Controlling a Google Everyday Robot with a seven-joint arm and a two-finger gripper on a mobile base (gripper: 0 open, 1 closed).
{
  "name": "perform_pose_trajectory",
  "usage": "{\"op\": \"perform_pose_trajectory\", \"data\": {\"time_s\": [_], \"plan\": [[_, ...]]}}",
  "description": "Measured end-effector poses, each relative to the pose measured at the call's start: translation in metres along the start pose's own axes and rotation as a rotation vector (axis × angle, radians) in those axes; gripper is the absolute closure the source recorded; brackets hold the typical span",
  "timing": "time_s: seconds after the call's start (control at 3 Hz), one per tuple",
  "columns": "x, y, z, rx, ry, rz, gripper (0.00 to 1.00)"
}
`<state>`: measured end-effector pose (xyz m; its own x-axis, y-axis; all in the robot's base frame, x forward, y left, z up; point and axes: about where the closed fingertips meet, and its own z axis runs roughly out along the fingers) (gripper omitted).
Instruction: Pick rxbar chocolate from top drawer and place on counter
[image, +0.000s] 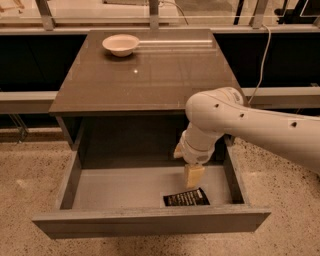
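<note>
Grey drawer box fills the lower middle of my feed right now. The top drawer (150, 222) is pulled wide open out of the cabinet, plain front panel toward the camera, grey inside. The rxbar chocolate (186, 197) is lying flat on the drawer bottom, toward the front right and close behind the front panel. It's a black wrapper with white lettering facing up, turned a bit askew to the drawer's front edge.

The gripper (194, 176) is down inside the drawer, pointing straight down, right over the back edge of the bar. From this angle its tan tip looks like it's just above the wrapper or maybe touching it, honestly can't say which. The pincer itself is partly open. The bar isn't lifted, it's resting on the drawer bottom.

The white arm (250, 122) comes in from the right side of the frame, crosses over the front right corner of the counter (145, 75) and bends down into the drawer. The counter is a glossy dark brown slab with a light reflecting off it. A small pale bowl (121, 44) sits on it near the back left. Speckled beige floor (30, 170) shows on both sides of the cabinet.
</note>
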<state>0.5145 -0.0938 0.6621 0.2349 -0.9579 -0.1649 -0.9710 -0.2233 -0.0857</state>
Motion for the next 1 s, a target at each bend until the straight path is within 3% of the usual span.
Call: {"op": "perform_pose_trajectory", "data": {"time_s": [0.33, 1.0], "plan": [[-0.005, -0.003, 0.022, -0.031, 0.007, -0.028, 0.25], [-0.015, 0.004, 0.054, -0.078, -0.028, -0.052, 0.26]]}}
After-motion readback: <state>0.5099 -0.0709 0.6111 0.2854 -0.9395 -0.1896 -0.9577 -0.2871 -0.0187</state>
